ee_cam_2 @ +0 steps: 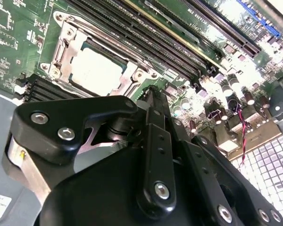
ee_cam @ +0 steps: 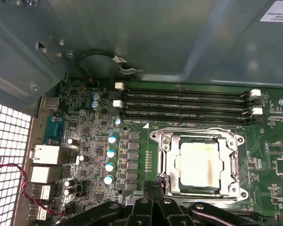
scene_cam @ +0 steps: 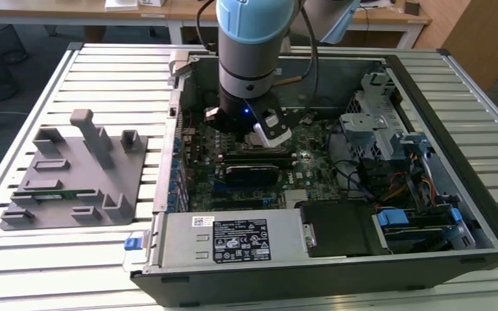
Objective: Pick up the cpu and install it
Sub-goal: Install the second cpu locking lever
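Note:
The cpu [ee_cam: 198, 162], a pale silvery square with a faint brown stain, lies flat inside the metal socket frame [ee_cam: 164, 141] on the green motherboard; the second wrist view shows the cpu [ee_cam_2: 96, 70] in the socket frame [ee_cam_2: 61, 52] too. My black gripper [ee_cam: 153, 187] hovers just off the socket's edge, its fingers pressed together with nothing between them. In the second wrist view the gripper [ee_cam_2: 149, 94] tapers to a point beside the socket. In the exterior view the arm reaches down into the open computer case [scene_cam: 482, 214], with the gripper [scene_cam: 253, 136] over the board.
Black memory slots [ee_cam: 184, 101] run alongside the socket. Blue capacitors [ee_cam: 112, 153] and rear ports [ee_cam: 45, 155] stand further off. Outside the case, a grey fixture plate [scene_cam: 67, 175] carries a green memory stick [scene_cam: 54, 192]. Drive bays and cables [scene_cam: 396, 175] crowd the case on the exterior view's right.

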`<state>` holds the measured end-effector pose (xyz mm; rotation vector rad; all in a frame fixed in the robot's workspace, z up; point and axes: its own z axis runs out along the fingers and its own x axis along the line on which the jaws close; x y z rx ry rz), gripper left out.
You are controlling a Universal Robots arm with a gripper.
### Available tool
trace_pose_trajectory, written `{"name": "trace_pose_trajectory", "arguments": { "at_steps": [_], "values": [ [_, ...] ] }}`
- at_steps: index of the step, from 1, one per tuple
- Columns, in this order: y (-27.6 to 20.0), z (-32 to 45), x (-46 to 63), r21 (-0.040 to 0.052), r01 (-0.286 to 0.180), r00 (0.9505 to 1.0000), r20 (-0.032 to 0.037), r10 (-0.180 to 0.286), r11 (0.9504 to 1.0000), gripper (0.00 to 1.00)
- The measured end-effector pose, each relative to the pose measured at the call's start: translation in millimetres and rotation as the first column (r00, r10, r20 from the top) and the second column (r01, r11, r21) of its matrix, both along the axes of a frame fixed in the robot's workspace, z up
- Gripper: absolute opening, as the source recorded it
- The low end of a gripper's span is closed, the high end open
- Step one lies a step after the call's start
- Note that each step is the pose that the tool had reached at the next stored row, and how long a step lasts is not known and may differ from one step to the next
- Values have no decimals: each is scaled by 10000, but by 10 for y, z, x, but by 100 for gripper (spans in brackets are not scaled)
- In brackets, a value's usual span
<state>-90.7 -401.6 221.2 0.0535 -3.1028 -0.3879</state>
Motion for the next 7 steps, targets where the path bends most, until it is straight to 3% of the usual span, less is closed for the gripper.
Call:
{"name": "trace_pose_trajectory", "arguments": {
  "at_steps": [7],
  "values": [
    [0, 55, 0, 4, 0, 10000, -1, 0, 10000, 11]
  ]
}}
